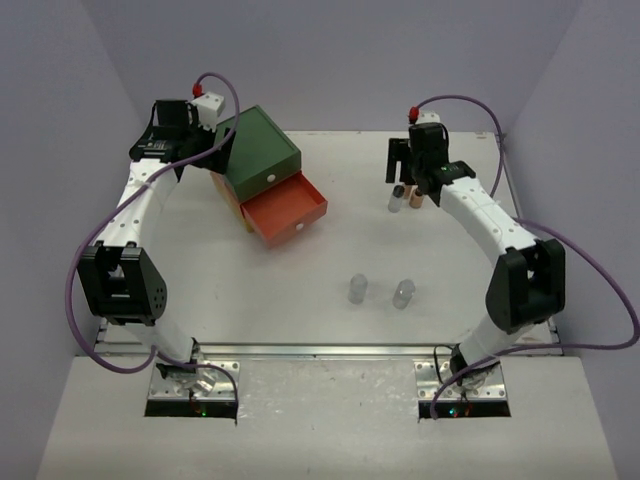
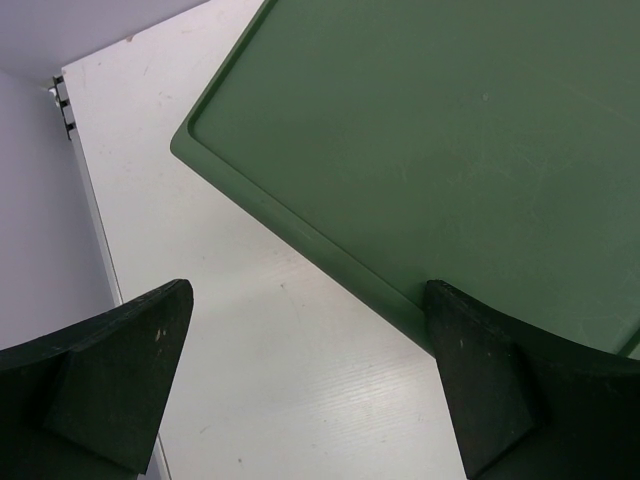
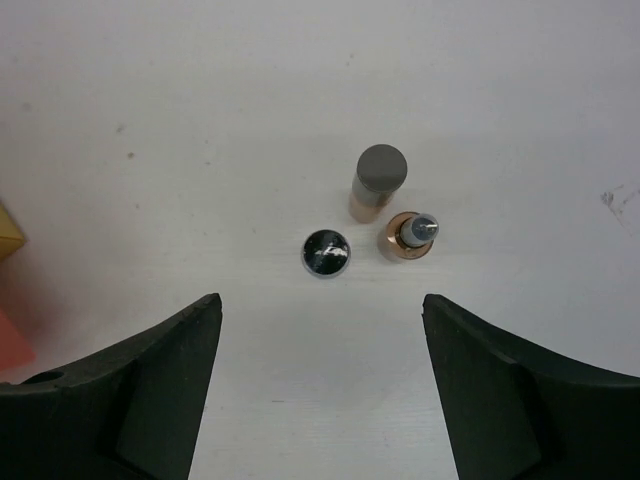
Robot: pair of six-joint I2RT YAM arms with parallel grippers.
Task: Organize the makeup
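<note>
The right gripper (image 3: 320, 335) pointed down at the table (image 3: 150, 90) with its fingers spread wide and nothing between them. Just ahead of the fingertips, in line with the gap, three tubes stood upright. A glossy dark-capped tube (image 3: 325, 252) was nearest. A copper tube (image 3: 408, 236) with a pointed tip stood toward the right finger's side, and a grey-capped tube (image 3: 381, 180) stood just beyond it, those two touching or nearly so.

I judged the step to be the handling of this cluster, though I could not tell whether a tube was to be taken or left. Either way, the gripper would do best to travel straight along the tubes' axis, since a sideways drift of either finger could topple them. For a grasp, the dark-capped one stood apart and offered the cleanest approach.

Well behind these fingers, toward the arm bases, a clear bottle (image 1: 357, 289) and a second clear bottle (image 1: 403, 293) stood waiting. Far off to the left finger's side, the drawer chest (image 1: 262, 150) had its orange drawer (image 1: 290, 215) pulled open. There the left gripper (image 2: 308, 300) hung with its fingers wide apart and empty, its right finger over the edge of the chest's green top.
</note>
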